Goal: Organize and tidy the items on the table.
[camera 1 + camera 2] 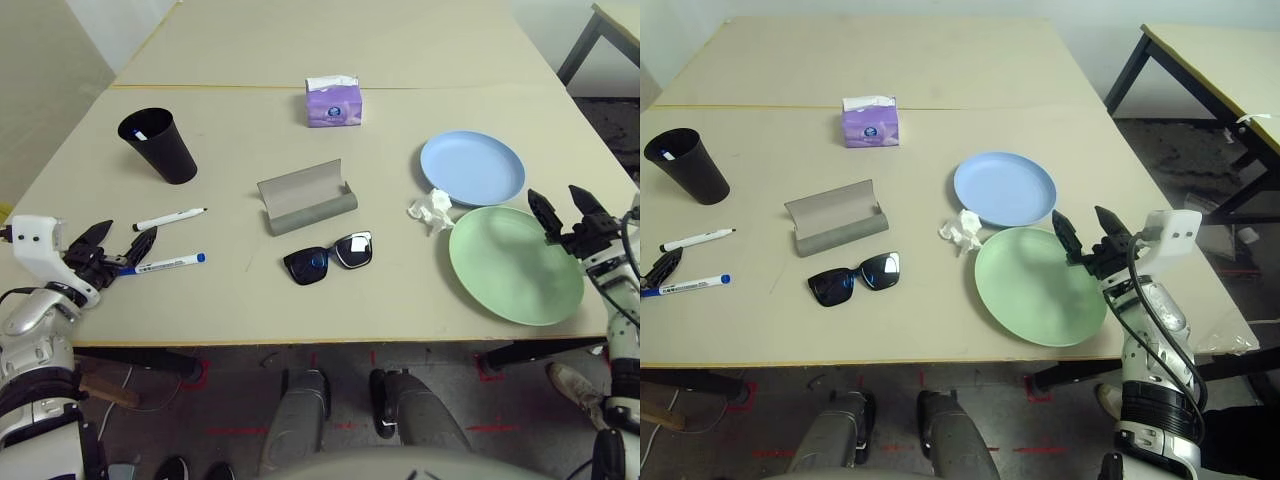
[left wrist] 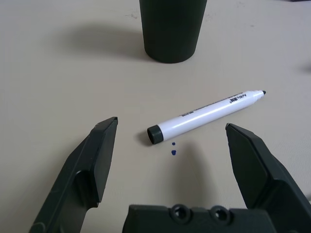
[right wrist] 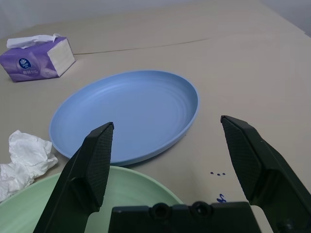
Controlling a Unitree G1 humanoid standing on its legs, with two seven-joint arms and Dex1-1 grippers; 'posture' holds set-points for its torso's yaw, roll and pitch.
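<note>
Sunglasses (image 1: 328,257) lie on the table (image 1: 250,300), lenses up, just in front of the open grey case (image 1: 305,197). We hold our left gripper (image 1: 118,250) spread wide and empty at the left edge, by the blue-capped marker (image 1: 160,264); the black-capped marker (image 1: 170,218) lies just beyond it, and farther back stands a black cup (image 1: 160,146). Our right gripper (image 1: 1086,232) hangs wide apart over the far rim of the green plate (image 1: 1035,285), holding nothing. Behind that plate sits the blue plate (image 1: 1004,188), with the crumpled tissue (image 1: 961,231) beside both. A purple tissue box (image 1: 333,101) rests by the seam, and another table (image 1: 1220,60) stands at right.
</note>
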